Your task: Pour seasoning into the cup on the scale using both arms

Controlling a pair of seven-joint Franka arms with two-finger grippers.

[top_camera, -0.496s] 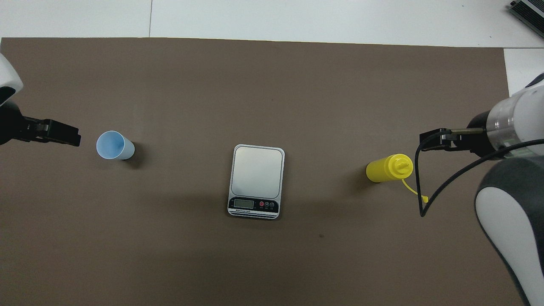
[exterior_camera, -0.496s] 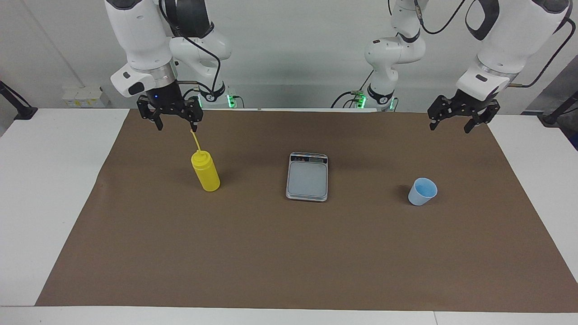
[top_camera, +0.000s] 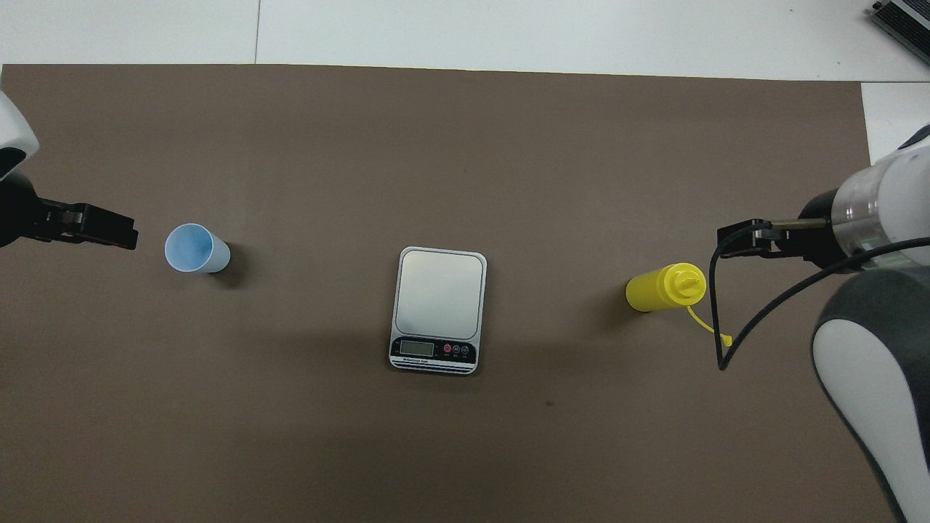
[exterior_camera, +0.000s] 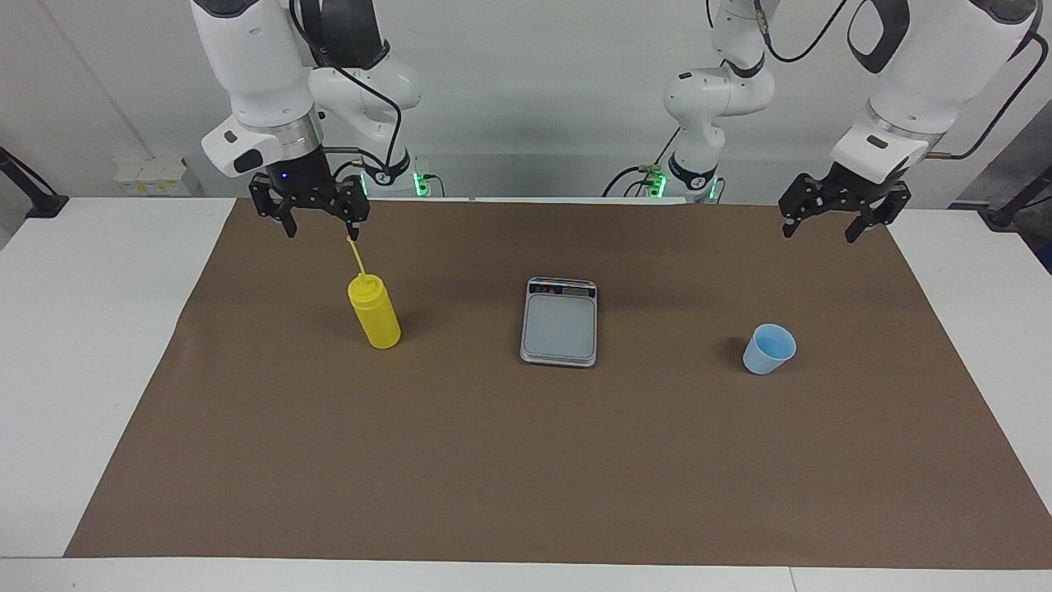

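Observation:
The yellow seasoning bottle (exterior_camera: pixel 374 312) stands upright on the brown mat toward the right arm's end; it also shows in the overhead view (top_camera: pixel 665 287), its thin strap sticking out toward the robots. My right gripper (exterior_camera: pixel 321 233) hangs open in the air just above and beside the strap's tip, holding nothing; it also shows in the overhead view (top_camera: pixel 741 240). The light blue cup (exterior_camera: pixel 769 349) (top_camera: pixel 192 248) stands on the mat toward the left arm's end. My left gripper (exterior_camera: pixel 818 235) (top_camera: pixel 109 231) hangs open and empty, apart from the cup. The scale (exterior_camera: pixel 560 321) (top_camera: pixel 438 309) lies between bottle and cup with nothing on it.
The brown mat (exterior_camera: pixel 526 460) covers most of the white table (exterior_camera: pixel 82 329). The scale's display strip faces the robots. A black cable (top_camera: pixel 723 319) hangs from the right arm beside the bottle.

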